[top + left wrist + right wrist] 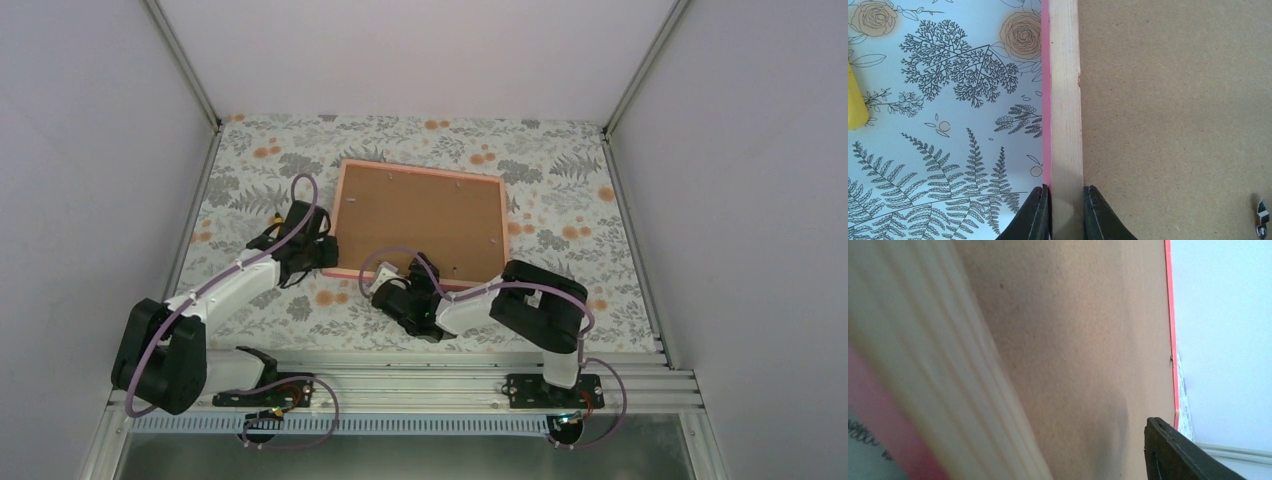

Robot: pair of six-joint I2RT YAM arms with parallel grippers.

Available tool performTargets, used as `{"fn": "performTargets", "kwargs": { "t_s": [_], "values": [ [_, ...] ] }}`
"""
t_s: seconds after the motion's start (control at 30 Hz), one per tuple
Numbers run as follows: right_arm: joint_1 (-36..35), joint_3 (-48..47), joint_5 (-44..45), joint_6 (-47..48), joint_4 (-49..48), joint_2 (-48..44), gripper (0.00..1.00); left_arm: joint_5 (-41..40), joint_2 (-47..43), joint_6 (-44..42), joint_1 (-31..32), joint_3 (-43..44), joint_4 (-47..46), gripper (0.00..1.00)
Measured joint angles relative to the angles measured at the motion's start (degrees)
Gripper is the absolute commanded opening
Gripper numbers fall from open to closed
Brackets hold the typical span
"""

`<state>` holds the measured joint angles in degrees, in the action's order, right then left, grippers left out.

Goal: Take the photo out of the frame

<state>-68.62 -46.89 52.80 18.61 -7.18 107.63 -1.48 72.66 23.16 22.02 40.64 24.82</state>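
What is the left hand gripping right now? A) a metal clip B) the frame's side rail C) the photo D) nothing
B: the left hand pinches the frame by its pale wooden rail, beside the brown backing board.

light: bright, even | shadows: soft | right wrist: frame (933,365) blurred | left wrist: sharp

Matt fibreboard backing (1173,100), bare wood frame (1065,100)

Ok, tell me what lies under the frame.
The frame lies back-up on the floral tablecloth. Its brown backing board covers everything inside, so no photo is visible.
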Motion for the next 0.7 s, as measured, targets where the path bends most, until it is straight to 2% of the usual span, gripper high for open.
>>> {"fn": "performTargets", "kwargs": {
  "t_s": [0.2,0.4,0.57,0.7],
  "values": [
    [0.0,0.0,1.6,3.26,-4.31,2.12,0.48,0.24,-0.68,-0.02,0.02,0.09,0.59,0.02],
    [0.0,0.0,3.34,5.07,-5.81,3.02,0.25,0.44,-1.14,0.0,0.02,0.09,0.57,0.04],
    [-1.31,-0.11,7.58,11.32,-4.5,2.43,0.06,0.61,-3.19,0.07,0.02,0.09,-1.16,0.12],
    [-1.4,-0.13,8.94,11.74,-2.54,0.02,0.04,1.31,-5.27,0.57,-0.04,0.09,-1.73,0.22]
  ]
}}
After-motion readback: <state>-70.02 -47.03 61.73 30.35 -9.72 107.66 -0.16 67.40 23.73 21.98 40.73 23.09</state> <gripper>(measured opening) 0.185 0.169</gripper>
